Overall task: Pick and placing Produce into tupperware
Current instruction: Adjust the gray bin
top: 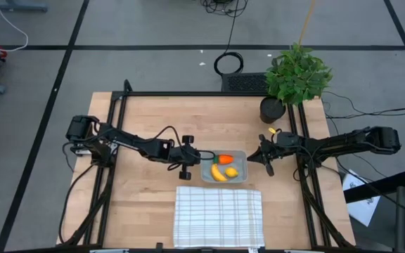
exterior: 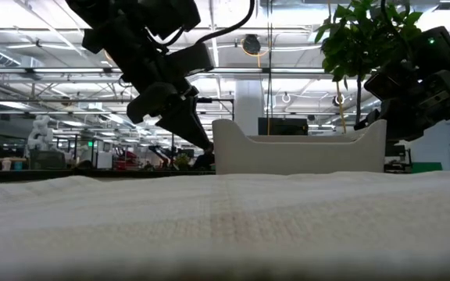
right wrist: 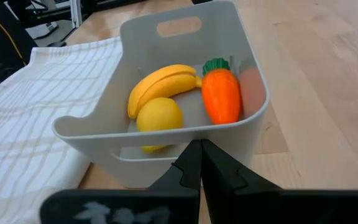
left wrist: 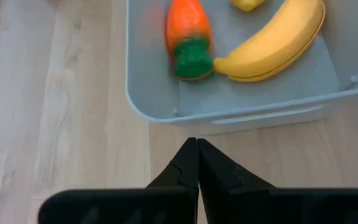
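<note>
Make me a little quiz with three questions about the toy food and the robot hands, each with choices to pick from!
1. Where is the carrot?
A. On the checked cloth
B. Inside the tupperware
C. Beside the potted plant

2. How many produce pieces lie in the tub?
A. One
B. Two
C. Three

3. How do the fingers of the left gripper stand?
A. Shut, holding nothing
B. Wide open
C. Shut on the banana

Answers:
1. B, the carrot lies on the tub's floor next to the banana.
2. C, carrot, banana and lemon are all inside.
3. A, its fingertips meet just outside the tub wall with nothing between them; the right gripper is shut the same way on the tub's other side.
</note>
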Controlling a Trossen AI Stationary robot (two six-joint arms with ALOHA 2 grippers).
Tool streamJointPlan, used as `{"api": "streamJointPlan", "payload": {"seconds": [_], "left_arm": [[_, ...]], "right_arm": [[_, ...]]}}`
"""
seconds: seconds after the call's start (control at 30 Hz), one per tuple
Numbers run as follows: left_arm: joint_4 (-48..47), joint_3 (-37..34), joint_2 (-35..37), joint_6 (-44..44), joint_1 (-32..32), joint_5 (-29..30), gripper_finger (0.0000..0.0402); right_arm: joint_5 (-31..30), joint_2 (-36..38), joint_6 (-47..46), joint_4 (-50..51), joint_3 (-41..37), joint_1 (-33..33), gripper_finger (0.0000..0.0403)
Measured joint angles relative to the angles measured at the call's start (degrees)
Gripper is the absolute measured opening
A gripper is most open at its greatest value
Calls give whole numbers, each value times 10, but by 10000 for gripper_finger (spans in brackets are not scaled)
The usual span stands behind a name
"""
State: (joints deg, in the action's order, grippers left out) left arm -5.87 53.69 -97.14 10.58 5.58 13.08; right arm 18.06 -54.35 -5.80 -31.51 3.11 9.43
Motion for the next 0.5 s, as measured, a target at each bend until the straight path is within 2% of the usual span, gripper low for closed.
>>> {"api": "streamJointPlan", "payload": {"seconds": [0.27,0.5], "left_arm": [[-7,0,2,10,0,14,1],[-46,0,34,16,0,20,0]], "right_arm": [[-1,29,-5,13,0,0,0],[-15,63,-6,47,0,0,0]]}}
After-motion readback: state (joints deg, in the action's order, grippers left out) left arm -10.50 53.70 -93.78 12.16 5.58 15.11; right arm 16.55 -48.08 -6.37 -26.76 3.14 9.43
